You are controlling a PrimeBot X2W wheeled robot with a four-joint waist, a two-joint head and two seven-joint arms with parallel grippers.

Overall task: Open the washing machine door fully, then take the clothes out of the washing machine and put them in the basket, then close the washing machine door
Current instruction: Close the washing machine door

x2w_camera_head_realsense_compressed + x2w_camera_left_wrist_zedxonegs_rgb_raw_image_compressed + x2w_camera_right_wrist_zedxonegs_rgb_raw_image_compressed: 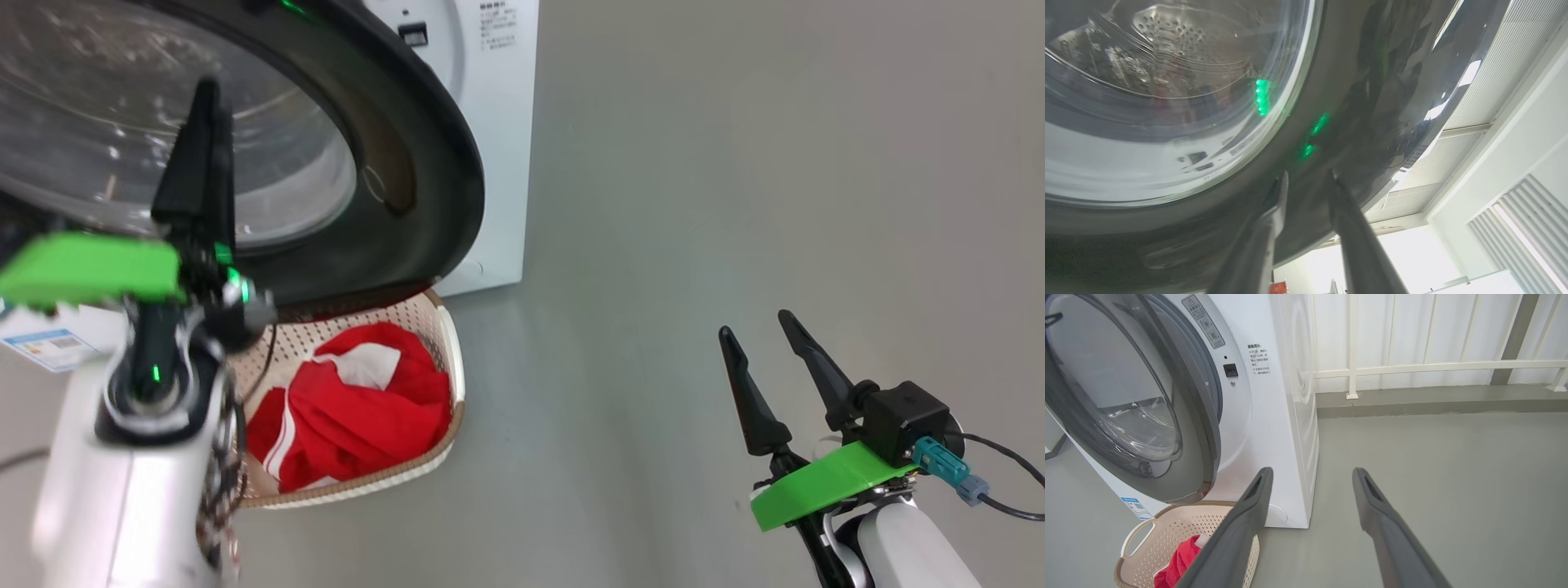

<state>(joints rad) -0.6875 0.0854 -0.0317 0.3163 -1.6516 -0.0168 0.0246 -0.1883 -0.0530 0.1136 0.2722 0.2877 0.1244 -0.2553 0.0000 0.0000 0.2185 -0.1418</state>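
Note:
The washing machine door (424, 163), black-rimmed with a bulging glass window, stands partly swung out from the white washing machine (498, 122). Under its lower edge sits the cream basket (453, 367) with the red clothes (359, 408) lying inside. My left gripper (208, 90) is raised in front of the door. In the left wrist view the left gripper (1308, 174) is open, with nothing between its fingers, tips right at the black rim (1372, 102). My right gripper (763, 335) hangs open over bare floor, well to the right. The right wrist view shows the door (1126, 396), basket (1139, 539) and clothes (1180, 559).
Grey floor (735, 204) stretches to the right of the machine. A white railing (1433, 367) and a low step run along the back wall. A blue label (1137, 506) sits low on the machine front. A cable (1004, 457) trails from my right wrist.

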